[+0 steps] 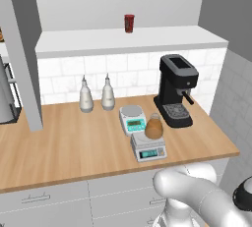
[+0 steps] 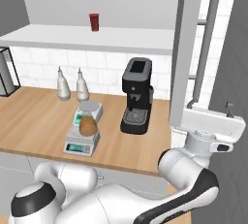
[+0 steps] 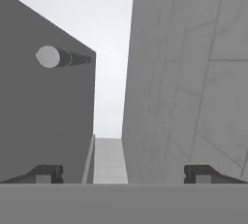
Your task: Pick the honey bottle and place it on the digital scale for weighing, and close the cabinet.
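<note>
Gripper (image 3: 124,173): fingers spread wide, nothing between them, raised beside the open cabinet door (image 2: 180,53), whose bar handle (image 3: 60,56) shows upper left in the hand view. Honey bottle (image 1: 154,127): upright on the digital scale (image 1: 147,148), beside a second teal scale (image 1: 132,118). Step judged in hand: closing the cabinet. Next move calls for pushing the door's face until shut.

2 base views share counter (image 1: 74,147) (same side).
</note>
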Available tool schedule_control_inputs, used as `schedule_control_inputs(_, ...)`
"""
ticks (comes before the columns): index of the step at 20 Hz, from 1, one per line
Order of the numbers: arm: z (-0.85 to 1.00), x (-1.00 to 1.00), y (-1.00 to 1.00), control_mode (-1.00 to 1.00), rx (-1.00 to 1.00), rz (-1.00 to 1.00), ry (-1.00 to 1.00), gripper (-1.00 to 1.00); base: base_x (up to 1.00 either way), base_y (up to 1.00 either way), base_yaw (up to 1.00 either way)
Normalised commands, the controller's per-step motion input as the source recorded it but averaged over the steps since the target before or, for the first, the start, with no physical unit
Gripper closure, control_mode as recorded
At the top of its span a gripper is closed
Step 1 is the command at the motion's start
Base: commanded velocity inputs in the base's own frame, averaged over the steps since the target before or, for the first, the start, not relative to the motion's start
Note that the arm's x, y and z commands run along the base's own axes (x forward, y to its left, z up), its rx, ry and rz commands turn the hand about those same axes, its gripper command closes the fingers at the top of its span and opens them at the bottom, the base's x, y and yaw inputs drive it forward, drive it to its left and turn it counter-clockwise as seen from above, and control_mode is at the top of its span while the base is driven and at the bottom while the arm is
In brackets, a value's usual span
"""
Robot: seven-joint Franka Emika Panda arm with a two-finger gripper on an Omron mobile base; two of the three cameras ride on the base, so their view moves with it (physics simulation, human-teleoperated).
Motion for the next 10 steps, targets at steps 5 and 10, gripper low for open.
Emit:
schedule_control_inputs(5,0.91,-0.45,0.35,-1.00,-0.05,0.00,0.00,-1.00,0.00,0.00,0.00)
schedule_control_inputs(10,1.00,-0.37,0.69,-1.00,-0.25,0.00,0.05,-1.00,0.00,0.00,0.00)
